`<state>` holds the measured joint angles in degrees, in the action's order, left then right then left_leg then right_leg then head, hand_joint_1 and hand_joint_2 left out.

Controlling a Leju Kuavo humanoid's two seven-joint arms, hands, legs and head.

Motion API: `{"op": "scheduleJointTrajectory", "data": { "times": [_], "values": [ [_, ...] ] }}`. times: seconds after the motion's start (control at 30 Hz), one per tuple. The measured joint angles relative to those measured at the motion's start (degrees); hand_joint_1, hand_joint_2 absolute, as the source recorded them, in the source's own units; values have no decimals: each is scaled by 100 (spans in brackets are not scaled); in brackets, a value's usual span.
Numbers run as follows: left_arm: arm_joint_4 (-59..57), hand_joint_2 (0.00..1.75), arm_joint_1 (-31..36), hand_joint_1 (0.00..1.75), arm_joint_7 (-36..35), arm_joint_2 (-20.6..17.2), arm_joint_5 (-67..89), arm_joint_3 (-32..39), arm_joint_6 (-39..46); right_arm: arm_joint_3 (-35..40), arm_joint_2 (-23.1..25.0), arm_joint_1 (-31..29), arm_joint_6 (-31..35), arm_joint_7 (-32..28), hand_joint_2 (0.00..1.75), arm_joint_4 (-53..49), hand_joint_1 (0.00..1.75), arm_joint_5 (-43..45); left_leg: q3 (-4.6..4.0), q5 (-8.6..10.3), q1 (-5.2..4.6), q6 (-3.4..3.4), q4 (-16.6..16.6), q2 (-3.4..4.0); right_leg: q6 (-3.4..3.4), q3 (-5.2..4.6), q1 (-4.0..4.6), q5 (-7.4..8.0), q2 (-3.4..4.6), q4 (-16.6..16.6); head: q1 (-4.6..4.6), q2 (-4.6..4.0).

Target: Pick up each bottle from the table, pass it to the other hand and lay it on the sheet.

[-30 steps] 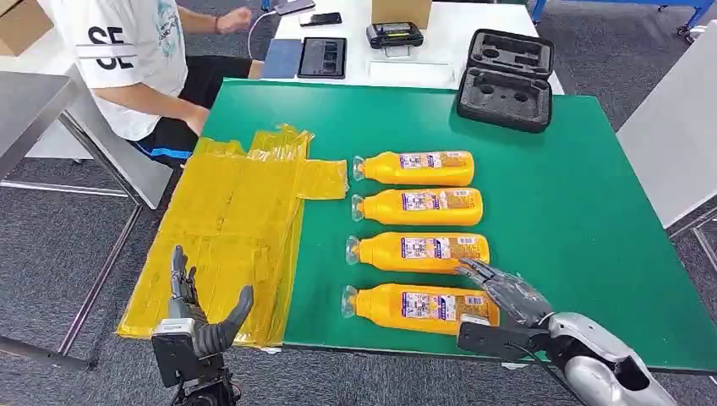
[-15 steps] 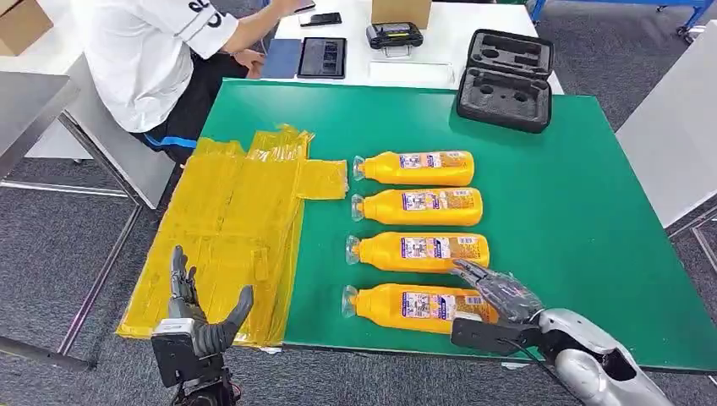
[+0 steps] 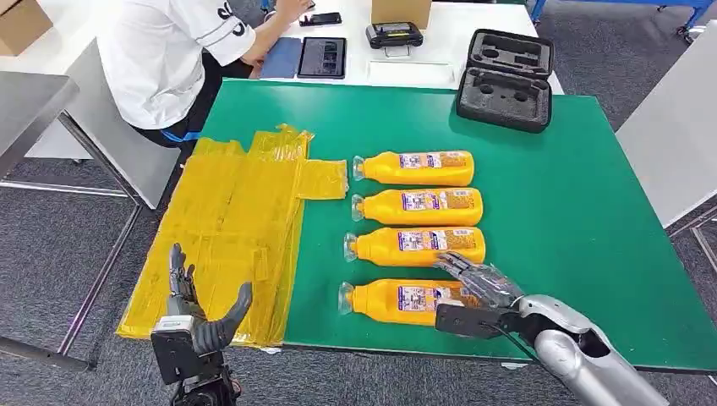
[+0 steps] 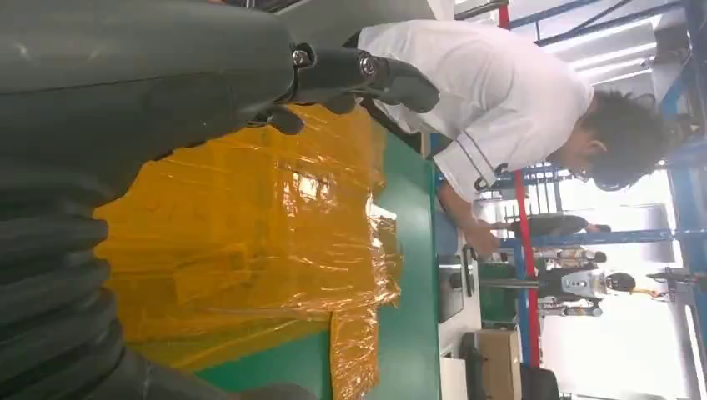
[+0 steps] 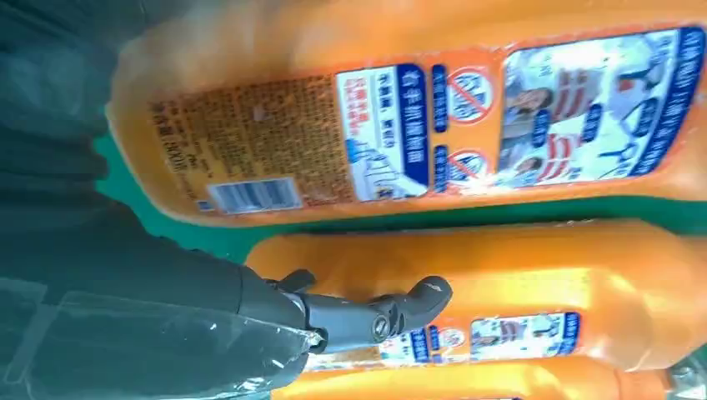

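At the near edge of the green tabletop (image 3: 592, 211), my right hand (image 3: 473, 288) had slid further toward the robot's left over the last second, and its fingers now lay draped across the base end of the nearest bottle (image 3: 397, 301), reaching up toward the third bottle (image 3: 414, 245) just behind it. That nearest bottle had shifted a little leftward and turned slightly under the hand, and the third one had been nudged a touch as well, so I judged the contact was real but the grip was not yet made. From the right wrist view I saw one dark finger (image 5: 375, 315) stretched out flat over orange plastic, not wrapped round anything, so I read the hand as spread and resting on the bottle, not holding it. The two farther bottles (image 3: 414, 167) had not moved, and all four lay on their sides in a row with caps pointing at the yellow sheet (image 3: 228, 228). My left hand (image 3: 199, 317) had stayed where it was, fingers apart and holding nothing, below the sheet's near corner. Beyond the sheet the person (image 3: 169, 59) had turned further toward the white desk. I reckoned the first pick was barely begun.
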<state>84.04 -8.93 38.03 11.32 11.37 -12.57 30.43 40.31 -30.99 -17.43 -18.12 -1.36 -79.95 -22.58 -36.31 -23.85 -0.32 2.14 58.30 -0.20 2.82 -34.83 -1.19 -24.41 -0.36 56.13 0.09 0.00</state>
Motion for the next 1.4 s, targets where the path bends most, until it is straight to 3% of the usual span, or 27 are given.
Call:
{"op": "scheduleJointTrajectory", "data": {
  "times": [0.9,0.93,1.0,1.03,1.07,1.13,1.2,1.4],
  "values": [
    [-4,175,86,0,-46,0,-48,-85,11,369,-18,-58,-114,87,175,208,0,94,2,0,0,0,0,0,0,-1,0,0,0,-1,0,0],
    [-4,175,86,0,-50,0,-48,-85,11,374,-33,-58,-151,103,175,208,7,92,2,0,0,0,0,0,0,-1,0,0,0,-1,0,0],
    [-4,175,86,0,-50,0,-48,-85,9,380,-50,-59,-197,114,175,208,63,87,1,0,0,0,0,0,0,-1,0,0,0,-1,2,0],
    [-4,175,87,0,-55,0,-48,-85,9,384,-57,-58,-212,118,175,208,119,83,1,0,0,0,0,0,0,-1,0,0,0,0,0,0],
    [-4,175,88,0,-57,-2,-48,-85,6,393,-63,-58,-223,122,175,208,145,81,1,-1,0,0,0,0,0,-1,0,0,1,-1,2,0],
    [-4,175,93,0,-70,-2,-48,-85,-9,409,-83,-61,-269,144,175,208,164,66,2,0,0,0,0,0,0,-1,0,0,0,-1,0,0],
    [-4,175,97,0,-81,0,-48,-85,-35,411,-111,-65,-308,177,175,208,173,66,1,0,0,0,0,0,0,0,0,0,-1,-1,0,0],
    [-4,175,105,0,-79,-2,-57,-83,-42,413,-203,-71,-343,186,175,205,175,68,2,0,0,1,0,-1,0,1,0,0,0,-1,2,0]
  ]
}}
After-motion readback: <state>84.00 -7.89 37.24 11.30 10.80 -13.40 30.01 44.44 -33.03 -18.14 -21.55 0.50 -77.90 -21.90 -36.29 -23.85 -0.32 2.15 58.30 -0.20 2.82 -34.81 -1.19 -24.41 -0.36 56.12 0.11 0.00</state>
